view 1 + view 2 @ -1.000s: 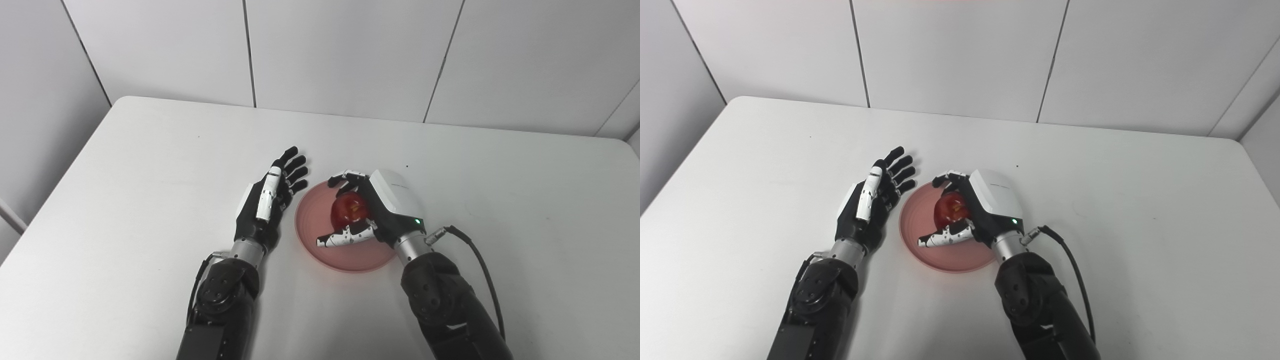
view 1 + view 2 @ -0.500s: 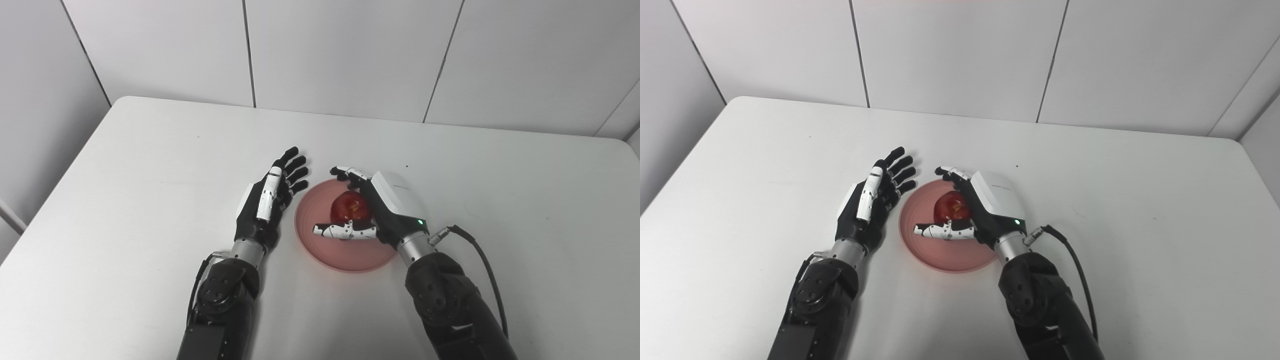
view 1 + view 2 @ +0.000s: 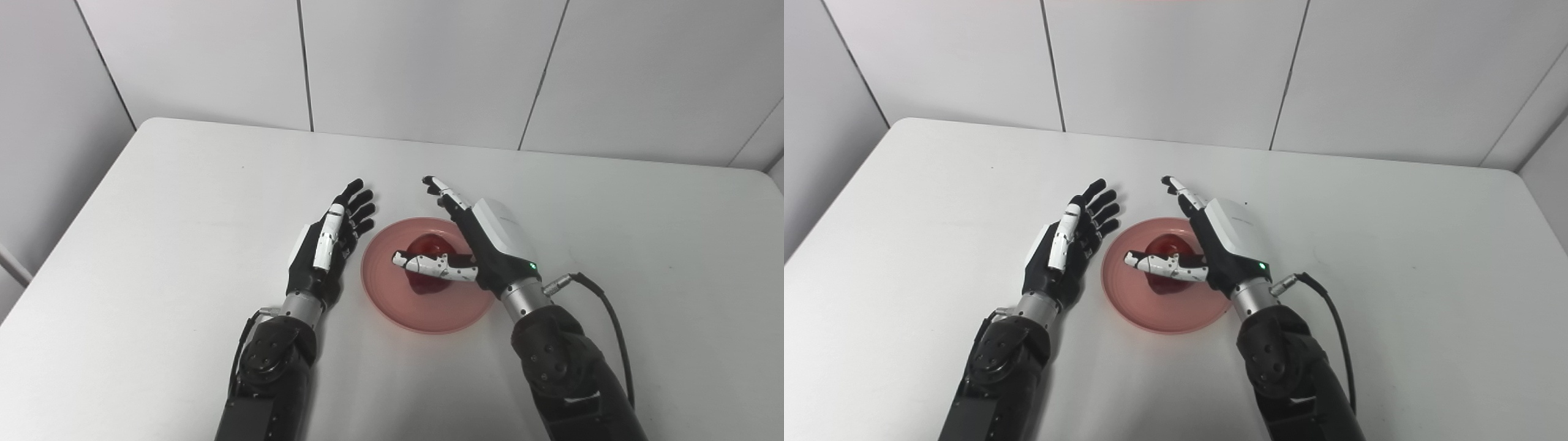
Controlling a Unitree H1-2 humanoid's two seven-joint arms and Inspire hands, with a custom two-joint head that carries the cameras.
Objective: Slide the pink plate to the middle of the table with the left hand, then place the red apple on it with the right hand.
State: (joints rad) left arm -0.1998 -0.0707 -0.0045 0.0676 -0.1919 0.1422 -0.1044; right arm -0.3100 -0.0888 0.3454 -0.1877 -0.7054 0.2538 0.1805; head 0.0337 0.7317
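Apple on the plate, and we see both hands empty.

The red apple (image 3: 429, 257) sits on the pink plate (image 3: 392, 306) mid-table (image 3: 153, 214); our right robot hand (image 3: 474, 245) hovers above it, fingers spread, thumb crossing over the fruit. Left robot hand (image 3: 324, 251) rests splayed just left of the plate.

The pink plate (image 3: 429, 309) is round and shallow, with a low raised rim, and it lies flat near the middle of the table, a little closer to the near edge than to the far edge. The red apple (image 3: 429, 246) rests on the plate, in its far half, and it is glossy and partly hidden from view.
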